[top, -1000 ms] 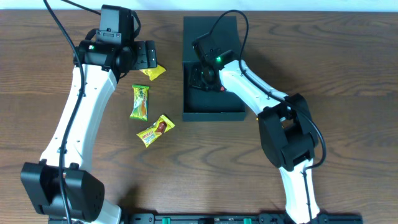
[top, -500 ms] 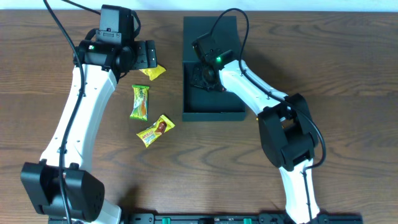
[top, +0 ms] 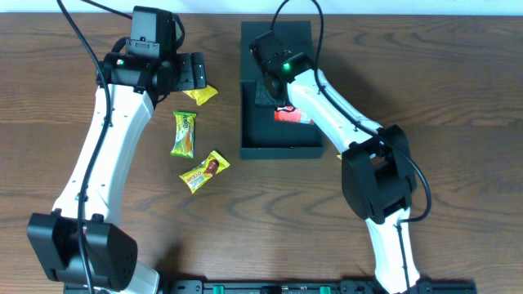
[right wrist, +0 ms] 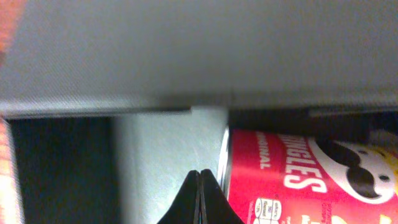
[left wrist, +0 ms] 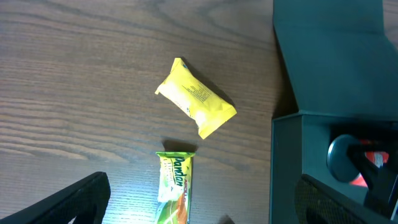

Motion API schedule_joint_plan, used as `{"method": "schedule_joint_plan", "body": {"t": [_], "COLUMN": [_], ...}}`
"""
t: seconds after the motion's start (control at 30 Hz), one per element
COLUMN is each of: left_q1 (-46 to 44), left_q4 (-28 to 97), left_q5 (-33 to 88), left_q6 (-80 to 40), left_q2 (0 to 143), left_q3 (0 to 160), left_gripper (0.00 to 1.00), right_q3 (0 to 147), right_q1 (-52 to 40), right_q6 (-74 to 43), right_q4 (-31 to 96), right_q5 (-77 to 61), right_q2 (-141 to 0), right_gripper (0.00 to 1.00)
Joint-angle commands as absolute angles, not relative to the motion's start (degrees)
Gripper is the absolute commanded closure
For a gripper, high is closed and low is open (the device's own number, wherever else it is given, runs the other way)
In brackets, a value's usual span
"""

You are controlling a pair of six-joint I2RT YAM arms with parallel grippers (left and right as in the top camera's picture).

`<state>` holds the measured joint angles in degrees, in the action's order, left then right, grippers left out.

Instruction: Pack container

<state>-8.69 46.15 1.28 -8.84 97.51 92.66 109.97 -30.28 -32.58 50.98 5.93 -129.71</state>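
Observation:
The container [top: 279, 150] is a dark teal square box at the table's middle, its flap lid [top: 276, 37] open toward the back. A small red chip can [top: 292, 115] lies inside it. My right gripper [top: 265, 87] is inside the box near its back left. In the right wrist view its fingers [right wrist: 200, 194] are shut on nothing, with the can [right wrist: 298, 180] just to their right. My left gripper [top: 193, 72] is open and empty above a yellow packet [top: 201, 95]. In the left wrist view its fingers [left wrist: 199, 211] straddle the green packet [left wrist: 174, 193].
On the table left of the box lie three snack packets: the yellow one [left wrist: 196, 106], the green one [top: 185, 133] and a yellow-brown one [top: 203, 171]. The box's wall [left wrist: 286, 162] and lid [left wrist: 336, 56] fill the right of the left wrist view.
My right gripper has moved toward the back of the box and off the red can, which now lies uncovered inside. The left arm and the packets have not moved.

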Motion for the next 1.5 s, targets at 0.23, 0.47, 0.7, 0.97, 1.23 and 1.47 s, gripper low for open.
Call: {"method": "schedule_joint_plan", "body": {"t": [0.23,0.47,0.7,0.97,1.23,1.47], "left_q1": [-8.67,-8.67,-8.67,-8.67,-8.67,-8.67], "left_q4": [46.26,46.24,46.24,46.28,46.28,46.28], "left_q5": [1.50,1.50,1.50,1.50,1.52,1.52], "left_q6": [-12.08,-12.05,-12.08,-12.08,-12.08,-12.08], "left_q2": [101.12,101.14,101.14,101.14,101.14,101.14], "left_q3": [93.80,93.80,93.80,93.80,93.80,93.80], "left_gripper": [0.05,0.05,0.05,0.05,0.05,0.05], "right_q3": [110.93,117.30,123.74,118.83,110.74,108.12], "right_q1": [-30.89,-30.74,-30.55,-30.28,-28.60,-27.00], "right_q6": [-31.18,-31.16,-31.16,-31.18,-31.16,-29.95], "right_q4": [55.05,58.33,73.03,74.56,70.15,62.15], "right_q5": [8.78,1.26,5.74,8.86,12.19,16.51], "right_q2": [-129.97,-129.97,-130.08,-130.45,-130.45,-130.45], "right_gripper": [0.98,0.98,0.98,0.99,0.98,0.99]}}
